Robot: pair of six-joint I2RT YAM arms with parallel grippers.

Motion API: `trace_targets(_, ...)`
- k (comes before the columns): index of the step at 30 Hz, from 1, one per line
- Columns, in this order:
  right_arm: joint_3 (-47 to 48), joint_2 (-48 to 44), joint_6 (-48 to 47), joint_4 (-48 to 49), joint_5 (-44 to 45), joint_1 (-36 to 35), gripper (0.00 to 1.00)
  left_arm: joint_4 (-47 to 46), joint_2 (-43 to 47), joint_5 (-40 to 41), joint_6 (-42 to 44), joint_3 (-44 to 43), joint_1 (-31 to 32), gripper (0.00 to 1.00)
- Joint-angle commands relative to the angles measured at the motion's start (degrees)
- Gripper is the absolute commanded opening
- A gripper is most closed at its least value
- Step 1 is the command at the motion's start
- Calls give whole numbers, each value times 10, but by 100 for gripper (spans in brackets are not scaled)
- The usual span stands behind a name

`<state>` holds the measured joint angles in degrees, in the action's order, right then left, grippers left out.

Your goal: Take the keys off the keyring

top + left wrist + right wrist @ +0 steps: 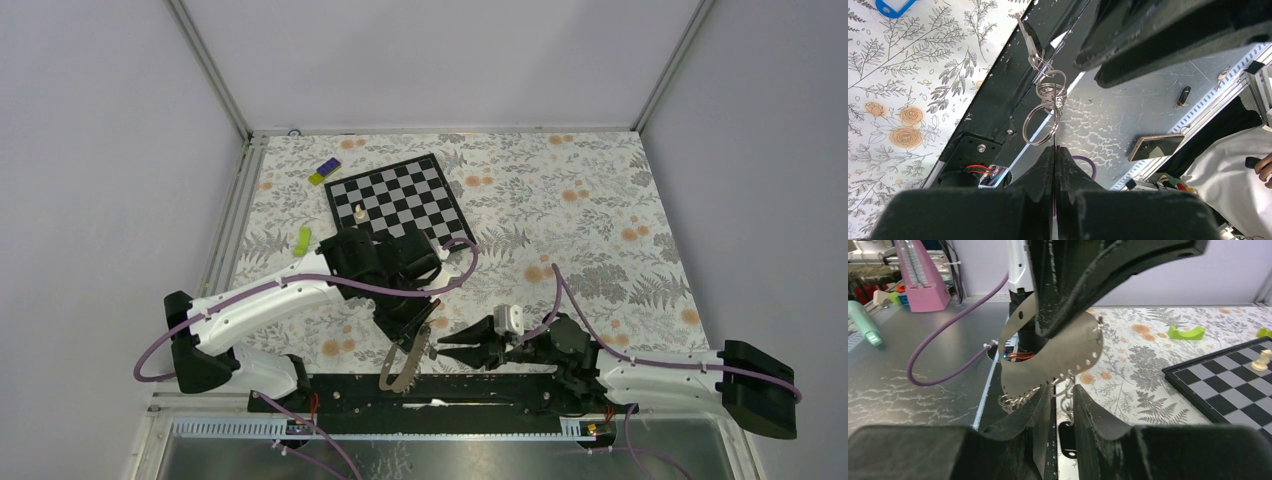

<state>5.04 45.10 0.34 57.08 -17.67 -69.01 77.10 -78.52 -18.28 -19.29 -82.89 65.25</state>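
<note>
Two pincers: left pincer (1054,148) pinches plate (1058,347) carrying keyring (1047,110); right pincer (1061,391) spread just short of it.

The table (600,200) has lots of room at the far right. The chessboard (400,195) blocks the far middle, and the left gripper (1054,150) and right gripper (1062,389) crowd the near middle.

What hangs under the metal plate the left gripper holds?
Linked wire rings hang from the plate's lower edge, with one key at the chain's end. The right gripper hides some rings, so more keys cannot be ruled out.
</note>
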Motion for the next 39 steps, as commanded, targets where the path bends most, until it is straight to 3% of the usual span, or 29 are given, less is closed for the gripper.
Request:
trace_targets(1,31,27,-31,57,3,-31,30,0,-3,-17,5,-26,3,0)
trace_targets(17,33,76,-57,94,84,-53,28,0,-1,-23,-3,-32,3,0)
trace_targets(39,39,107,-46,107,84,-53,31,-5,1,-27,-8,-39,4,0)
